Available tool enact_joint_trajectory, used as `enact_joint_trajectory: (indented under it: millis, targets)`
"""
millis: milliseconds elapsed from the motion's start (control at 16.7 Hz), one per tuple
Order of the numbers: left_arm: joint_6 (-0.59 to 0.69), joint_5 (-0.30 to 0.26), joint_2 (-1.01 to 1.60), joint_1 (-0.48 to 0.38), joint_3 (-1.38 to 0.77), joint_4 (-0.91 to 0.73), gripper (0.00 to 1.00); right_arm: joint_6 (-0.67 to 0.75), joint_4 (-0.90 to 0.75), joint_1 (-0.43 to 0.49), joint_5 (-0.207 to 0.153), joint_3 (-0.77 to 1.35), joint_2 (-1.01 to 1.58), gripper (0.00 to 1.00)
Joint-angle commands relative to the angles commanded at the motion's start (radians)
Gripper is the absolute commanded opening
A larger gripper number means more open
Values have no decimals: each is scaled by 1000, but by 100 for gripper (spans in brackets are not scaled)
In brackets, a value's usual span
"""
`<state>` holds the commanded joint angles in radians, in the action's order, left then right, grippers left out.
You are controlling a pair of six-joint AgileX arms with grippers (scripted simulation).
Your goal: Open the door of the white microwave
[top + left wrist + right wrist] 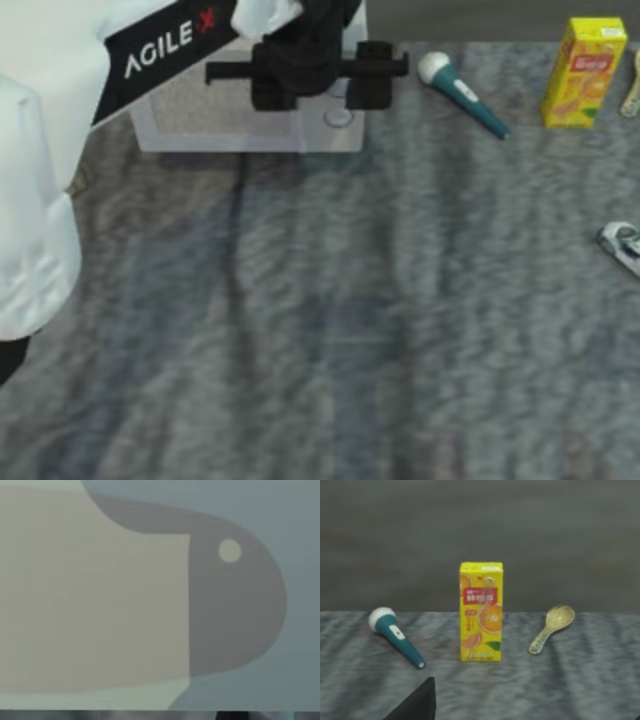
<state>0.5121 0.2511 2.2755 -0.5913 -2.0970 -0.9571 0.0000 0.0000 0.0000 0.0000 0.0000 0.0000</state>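
Microwave door waits while your left gripper crowds its front

Look just left of the middle of the table in the top view: the white microwave (250, 125) sits against the back edge, its face turned toward the near side, so the door (215, 110) runs long-ways left to right across that face. The speckled grey window shows under the arm, and one round knob (338, 117) marks the control panel at the right end. That suggests the door hinges at the left and swings from its right edge, though the handle itself is hidden beneath the gripper.

Your left gripper (305, 75) hangs directly over the front of the microwave, near where door meets panel, which is where you would want it for catching the handle. Its dark crossbar lies parallel to the door's length. Whether the fingers are spread or closed, or have anything between them, you cannot tell: the body covers them from above, and the left wrist view shows only flat pale surfaces (95, 600) and a small round spot (230, 550) up close.

Your right arm is parked out of the top view; only a dark corner shows in its wrist view, which looks across at a teal microphone (396, 636), an orange juice carton (481, 611) and a spoon (552, 628), all well apart from the microwave.
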Motion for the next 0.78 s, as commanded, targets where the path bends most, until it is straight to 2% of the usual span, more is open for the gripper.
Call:
enact_joint_trajectory:
  millis: [420, 780]
  targets:
    - [16, 33, -96, 1, 140, 47, 0, 0, 0, 0, 0, 0, 0, 100]
    - [20, 37, -113, 1, 153, 57, 0, 0, 0, 0, 0, 0, 0, 100]
